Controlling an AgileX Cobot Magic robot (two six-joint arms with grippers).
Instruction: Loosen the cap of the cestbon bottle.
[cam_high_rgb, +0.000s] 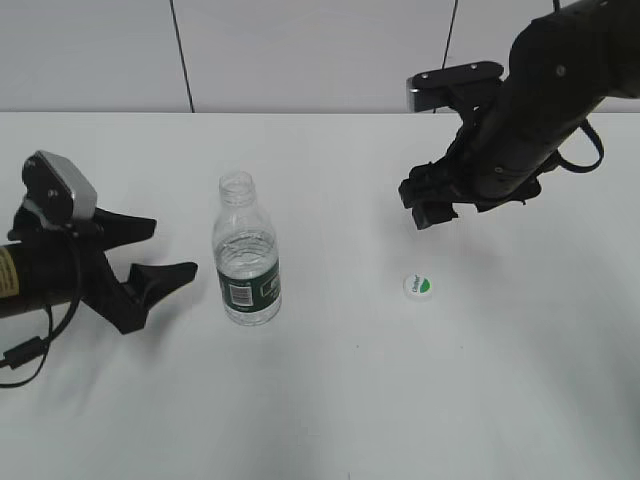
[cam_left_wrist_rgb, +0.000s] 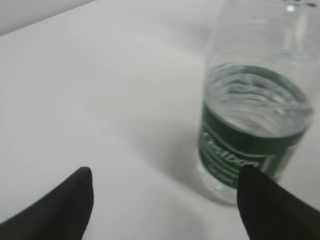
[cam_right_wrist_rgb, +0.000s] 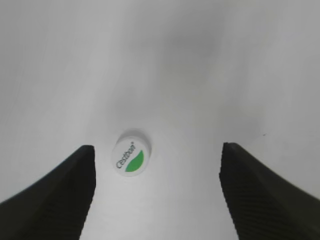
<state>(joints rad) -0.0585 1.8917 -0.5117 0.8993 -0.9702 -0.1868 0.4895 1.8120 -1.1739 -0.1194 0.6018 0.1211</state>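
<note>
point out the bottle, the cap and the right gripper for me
bottle (cam_high_rgb: 246, 268), exterior view, on its green label.
cap (cam_right_wrist_rgb: 131, 153), right wrist view, on its top face.
right gripper (cam_high_rgb: 428, 205), exterior view, between its fingertips.

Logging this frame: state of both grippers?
Left gripper: open, empty, beside the bottle.
Right gripper: open, empty, above the cap on the table.

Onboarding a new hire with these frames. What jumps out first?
The bottle stands upright left of centre with its neck open, water low inside. Its cap lies alone on the table to the right, green mark up. The right gripper hangs open above the cap; the left gripper is open beside the bottle.
</note>
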